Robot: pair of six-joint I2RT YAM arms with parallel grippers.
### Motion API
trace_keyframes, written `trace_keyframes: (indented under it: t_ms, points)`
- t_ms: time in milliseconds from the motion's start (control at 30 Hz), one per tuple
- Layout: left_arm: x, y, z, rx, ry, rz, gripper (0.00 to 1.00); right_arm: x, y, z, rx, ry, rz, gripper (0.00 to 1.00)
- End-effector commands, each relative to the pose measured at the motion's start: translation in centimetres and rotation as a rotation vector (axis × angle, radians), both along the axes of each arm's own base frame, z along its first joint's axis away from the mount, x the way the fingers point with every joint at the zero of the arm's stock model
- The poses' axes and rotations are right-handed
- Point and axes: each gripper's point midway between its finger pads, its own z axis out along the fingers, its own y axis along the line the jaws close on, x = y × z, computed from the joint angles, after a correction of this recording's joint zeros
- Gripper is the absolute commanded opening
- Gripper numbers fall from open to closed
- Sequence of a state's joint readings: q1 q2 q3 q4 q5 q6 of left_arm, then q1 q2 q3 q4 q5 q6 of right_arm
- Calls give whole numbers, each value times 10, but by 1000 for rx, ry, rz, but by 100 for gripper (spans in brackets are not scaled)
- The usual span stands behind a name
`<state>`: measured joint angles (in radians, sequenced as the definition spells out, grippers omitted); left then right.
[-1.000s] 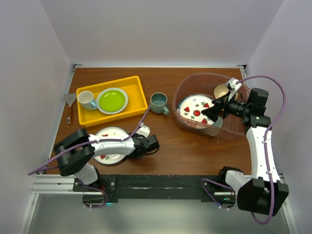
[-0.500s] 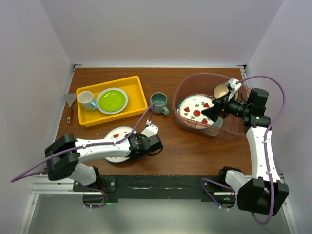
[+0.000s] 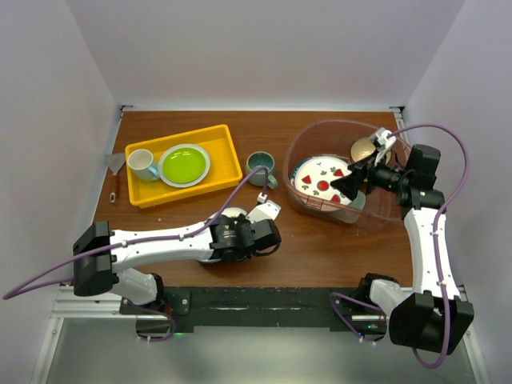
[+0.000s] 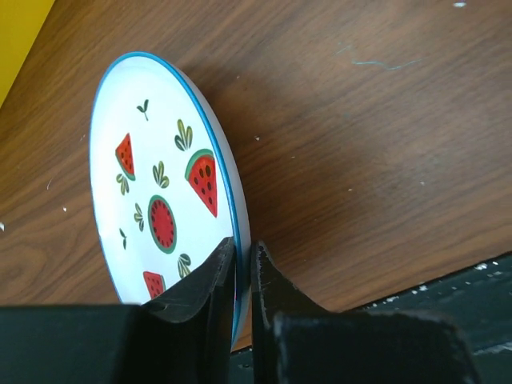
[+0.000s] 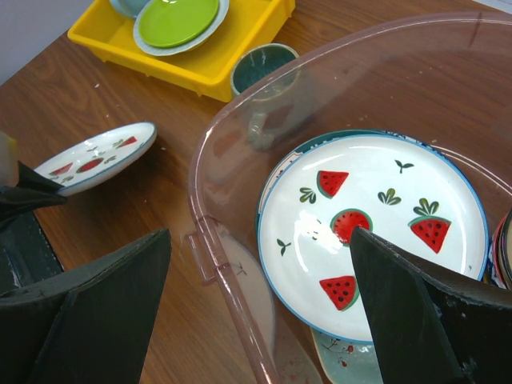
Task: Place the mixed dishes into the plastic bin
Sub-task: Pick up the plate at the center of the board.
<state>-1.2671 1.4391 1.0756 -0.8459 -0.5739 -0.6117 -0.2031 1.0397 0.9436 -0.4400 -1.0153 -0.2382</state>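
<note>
My left gripper is shut on the rim of a white plate with red watermelon marks, held tilted above the wood near the table's front; the plate also shows in the right wrist view. The plastic bin at the right holds another watermelon plate, more dishes under it and a tan bowl. My right gripper hangs open over the bin with nothing between its fingers. A grey-green mug stands left of the bin.
A yellow tray at the back left carries a green plate and a white cup. A small spatula lies left of the tray. The table's front edge is close in front of the held plate.
The left arm has swung right along the table's front, carrying the watermelon plate, which now stands tilted off the table. Its jaws closed further on the rim. The right arm has not moved.
</note>
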Motion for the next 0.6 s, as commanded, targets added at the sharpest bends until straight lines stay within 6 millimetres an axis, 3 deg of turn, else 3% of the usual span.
trace_keyframes:
  t_ms: [0, 567]
  points:
    - [1, -22, 48, -120, -59, -62, 0, 0, 2, 10, -4, -53, 18, 98]
    - [-9, -46, 98, -228, -125, -217, 0, 0, 3, 6, 4, -39, 30, 98]
